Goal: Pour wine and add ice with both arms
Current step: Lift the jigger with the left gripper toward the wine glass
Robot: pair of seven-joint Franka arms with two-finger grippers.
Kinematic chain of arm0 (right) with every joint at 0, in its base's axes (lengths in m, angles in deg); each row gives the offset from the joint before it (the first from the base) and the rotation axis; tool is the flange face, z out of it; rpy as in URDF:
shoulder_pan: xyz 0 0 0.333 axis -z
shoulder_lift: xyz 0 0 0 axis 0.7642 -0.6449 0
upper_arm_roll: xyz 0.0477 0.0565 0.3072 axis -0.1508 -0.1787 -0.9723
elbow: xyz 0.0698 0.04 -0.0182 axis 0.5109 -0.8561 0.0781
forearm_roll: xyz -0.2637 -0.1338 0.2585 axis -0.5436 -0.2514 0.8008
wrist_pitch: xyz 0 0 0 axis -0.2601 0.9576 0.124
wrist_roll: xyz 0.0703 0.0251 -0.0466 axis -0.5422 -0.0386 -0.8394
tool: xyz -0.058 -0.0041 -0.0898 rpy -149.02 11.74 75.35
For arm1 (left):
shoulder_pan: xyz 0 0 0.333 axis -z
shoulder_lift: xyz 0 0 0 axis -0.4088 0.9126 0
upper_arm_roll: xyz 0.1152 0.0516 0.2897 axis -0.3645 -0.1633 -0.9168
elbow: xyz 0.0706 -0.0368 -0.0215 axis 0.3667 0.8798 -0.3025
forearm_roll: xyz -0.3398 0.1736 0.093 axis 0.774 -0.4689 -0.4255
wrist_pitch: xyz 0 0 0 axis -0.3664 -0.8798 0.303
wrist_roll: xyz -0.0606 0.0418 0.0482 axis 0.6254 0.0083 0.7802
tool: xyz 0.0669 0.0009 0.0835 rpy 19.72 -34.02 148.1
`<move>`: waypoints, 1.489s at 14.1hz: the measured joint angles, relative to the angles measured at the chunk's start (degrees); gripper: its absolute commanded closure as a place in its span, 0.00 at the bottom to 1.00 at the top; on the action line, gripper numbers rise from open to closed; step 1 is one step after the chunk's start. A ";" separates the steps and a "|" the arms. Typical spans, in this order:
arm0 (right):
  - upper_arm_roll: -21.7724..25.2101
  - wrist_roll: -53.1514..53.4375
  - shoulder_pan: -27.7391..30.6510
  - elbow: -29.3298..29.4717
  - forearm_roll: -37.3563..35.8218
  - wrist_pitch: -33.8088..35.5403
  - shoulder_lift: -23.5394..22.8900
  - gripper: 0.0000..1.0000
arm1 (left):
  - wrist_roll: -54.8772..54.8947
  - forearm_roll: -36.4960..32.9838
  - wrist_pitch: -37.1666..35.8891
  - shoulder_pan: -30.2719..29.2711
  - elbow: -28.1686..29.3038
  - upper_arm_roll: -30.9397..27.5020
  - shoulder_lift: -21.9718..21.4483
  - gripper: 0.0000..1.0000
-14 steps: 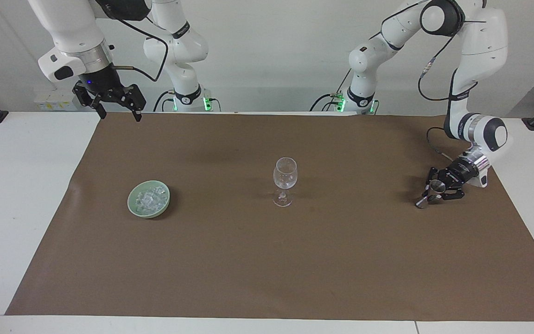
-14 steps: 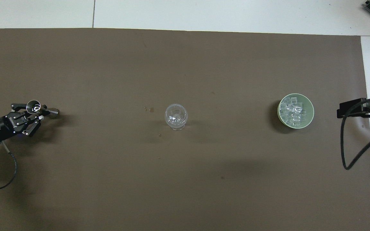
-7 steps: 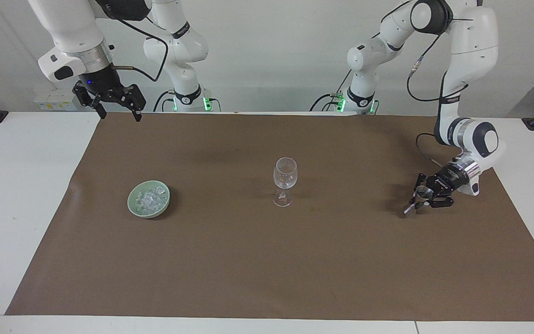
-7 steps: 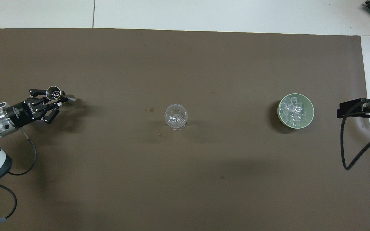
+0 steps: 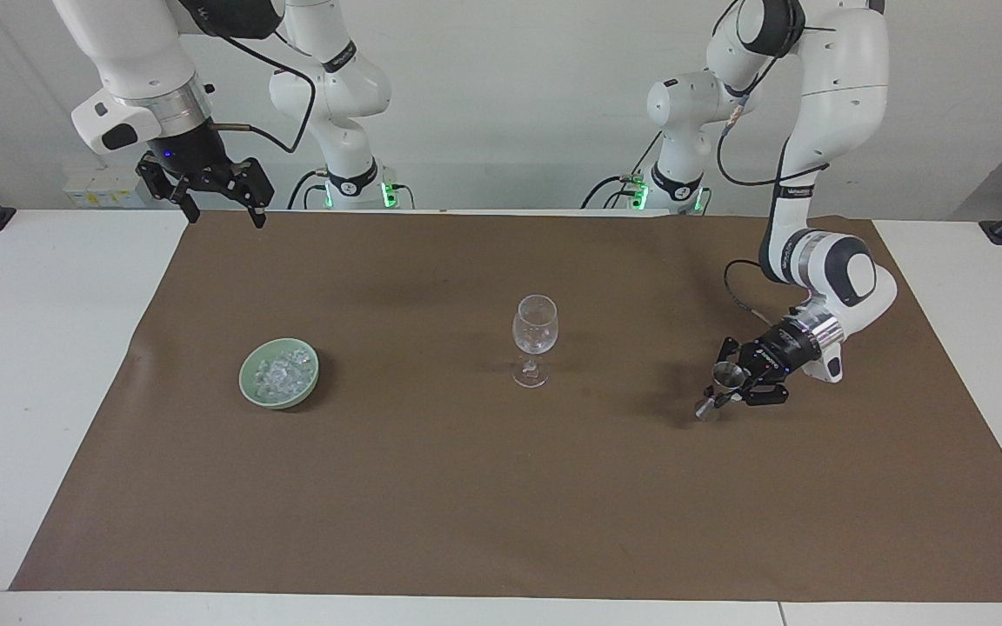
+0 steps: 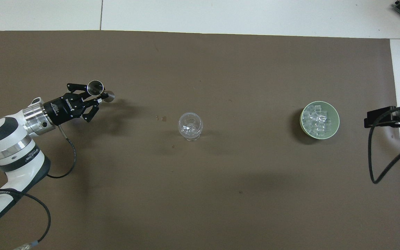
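matt brown paper mat (image 5: 466, 487), clear glossy wine glass (image 5: 535, 335), shiny metal jigger (image 5: 724, 382), glossy white arms (image 5: 831, 78)

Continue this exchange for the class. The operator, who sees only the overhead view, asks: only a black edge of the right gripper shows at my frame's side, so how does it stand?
Observer: The right gripper hangs well above the table at the right arm's end, fingers open, holding nothing.
Operator: The clear round thing mid-table looks like a ring to me. What is it?
Observer: A stemmed clear wine glass, upright on its foot, with no wine visible inside.
Operator: Is the left gripper's metal cup level?
Observer: No. The left gripper, shut on the small double-ended metal measuring cup, holds it tilted, lower end toward the wine glass.
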 measured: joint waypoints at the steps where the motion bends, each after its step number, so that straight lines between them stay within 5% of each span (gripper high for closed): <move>1: 0.00 0.00 0.00 0.00 0.00 0.00 0.00 0.00 | 0.00 0.67 1.60 1.45 -0.07 0.18 -0.58 1.00; 8: 0.00 0.00 0.00 0.00 0.00 0.00 0.00 0.00 | -4.16 3.10 13.36 11.94 -0.61 0.95 -8.04 1.00; 21: 0.00 0.00 0.00 0.00 0.00 0.00 0.00 0.00 | -3.46 3.44 29.90 23.75 -0.67 1.31 -12.63 1.00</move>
